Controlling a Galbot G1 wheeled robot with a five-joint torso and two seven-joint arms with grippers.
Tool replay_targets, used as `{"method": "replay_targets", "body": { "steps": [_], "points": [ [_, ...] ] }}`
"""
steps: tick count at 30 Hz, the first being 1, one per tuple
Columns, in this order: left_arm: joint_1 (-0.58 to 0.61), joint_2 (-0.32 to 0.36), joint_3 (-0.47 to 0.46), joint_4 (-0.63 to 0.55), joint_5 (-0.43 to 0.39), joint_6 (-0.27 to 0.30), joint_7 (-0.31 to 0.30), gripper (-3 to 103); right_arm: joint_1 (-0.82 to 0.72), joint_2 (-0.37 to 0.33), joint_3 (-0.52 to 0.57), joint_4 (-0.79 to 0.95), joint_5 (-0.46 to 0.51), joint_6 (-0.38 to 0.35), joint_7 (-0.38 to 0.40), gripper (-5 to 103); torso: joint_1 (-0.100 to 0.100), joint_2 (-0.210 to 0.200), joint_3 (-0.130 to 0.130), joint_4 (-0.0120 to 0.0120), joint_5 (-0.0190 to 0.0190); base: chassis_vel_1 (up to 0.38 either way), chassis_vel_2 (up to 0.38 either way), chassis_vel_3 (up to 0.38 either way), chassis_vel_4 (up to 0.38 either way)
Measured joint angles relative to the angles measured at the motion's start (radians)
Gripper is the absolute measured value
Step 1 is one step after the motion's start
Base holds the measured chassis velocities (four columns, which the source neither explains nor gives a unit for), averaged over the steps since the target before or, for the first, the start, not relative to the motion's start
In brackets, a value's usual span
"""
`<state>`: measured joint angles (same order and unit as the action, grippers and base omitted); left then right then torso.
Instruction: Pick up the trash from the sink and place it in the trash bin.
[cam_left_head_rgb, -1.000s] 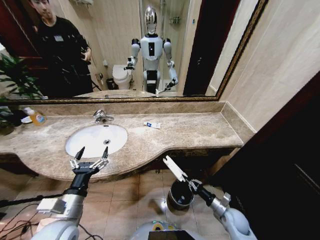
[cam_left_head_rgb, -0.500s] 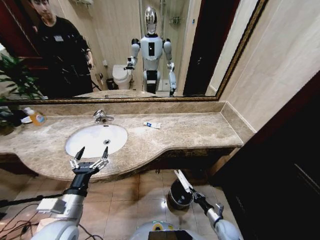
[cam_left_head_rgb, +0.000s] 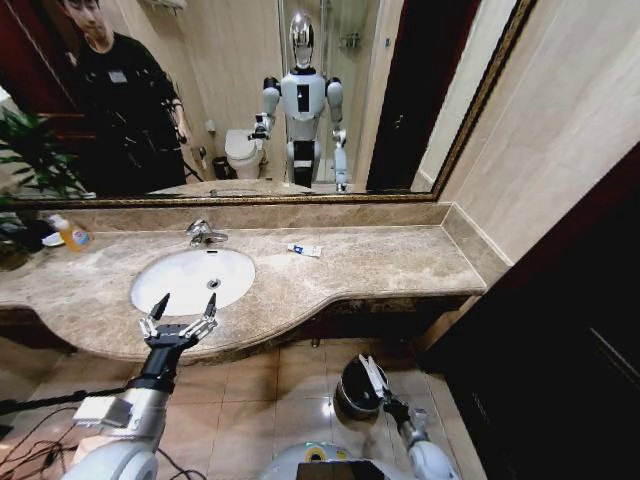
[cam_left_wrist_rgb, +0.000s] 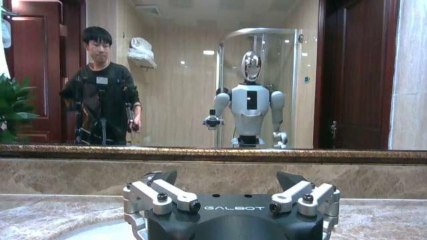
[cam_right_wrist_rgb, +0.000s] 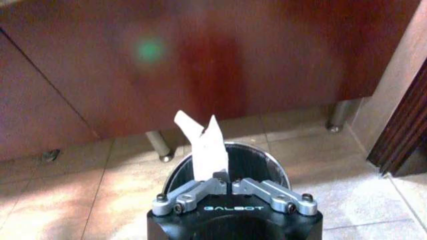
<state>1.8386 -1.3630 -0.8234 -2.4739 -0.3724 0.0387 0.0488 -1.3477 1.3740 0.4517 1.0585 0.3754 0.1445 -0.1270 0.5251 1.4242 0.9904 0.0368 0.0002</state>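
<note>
Down on beige floor tiles, right gripper pinching crumpled white paper strip directly above dark round metal trash bin: centre, then release; left gripper spread open beside white oval sink.

A white paper strip shows against a dark glossy bin on beige tiles, while the white sink sits in veined beige marble under a gold-framed mirror.
</note>
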Motion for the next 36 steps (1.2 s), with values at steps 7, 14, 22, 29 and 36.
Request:
{"method": "replay_targets", "body": {
  "steps": [7, 14, 22, 29, 36],
  "points": [
    [0.000, 0.000, 0.000, 0.000, 0.000, 0.000, 0.000, 100, 0.028, 0.012, -0.002, -0.052, -0.019, 0.017, -0.011, 0, 0.000, 0.000, 0.000, 0.0000, -0.0002, 0.000, 0.000, 0.000, 0.000],
    [0.000, 0.000, 0.000, 0.000, 0.000, 0.000, 0.000, 100, 0.033, 0.001, -0.003, -0.057, -0.020, 0.024, -0.021, 7, 0.000, 0.000, 0.000, 0.0000, -0.0002, 0.000, 0.000, 0.000, 0.000],
    [0.000, 0.000, 0.000, 0.000, 0.000, 0.000, 0.000, 100, 0.028, -0.003, -0.005, -0.054, -0.029, 0.042, -0.022, 38, 0.000, 0.000, 0.000, 0.0000, -0.0002, 0.000, 0.000, 0.000, 0.000],
    [0.000, 0.000, 0.000, 0.000, 0.000, 0.000, 0.000, 100, 0.016, -0.003, -0.006, -0.037, -0.036, 0.047, -0.022, 66, 0.000, 0.000, 0.000, 0.0000, -0.0002, 0.000, 0.000, 0.000, 0.000],
    [0.000, 0.000, 0.000, 0.000, 0.000, 0.000, 0.000, 100, 0.006, -0.001, -0.006, -0.026, -0.036, 0.050, -0.020, 88, 0.000, 0.000, 0.000, 0.0000, -0.0001, 0.000, 0.000, 0.000, 0.000]
  ]
}}
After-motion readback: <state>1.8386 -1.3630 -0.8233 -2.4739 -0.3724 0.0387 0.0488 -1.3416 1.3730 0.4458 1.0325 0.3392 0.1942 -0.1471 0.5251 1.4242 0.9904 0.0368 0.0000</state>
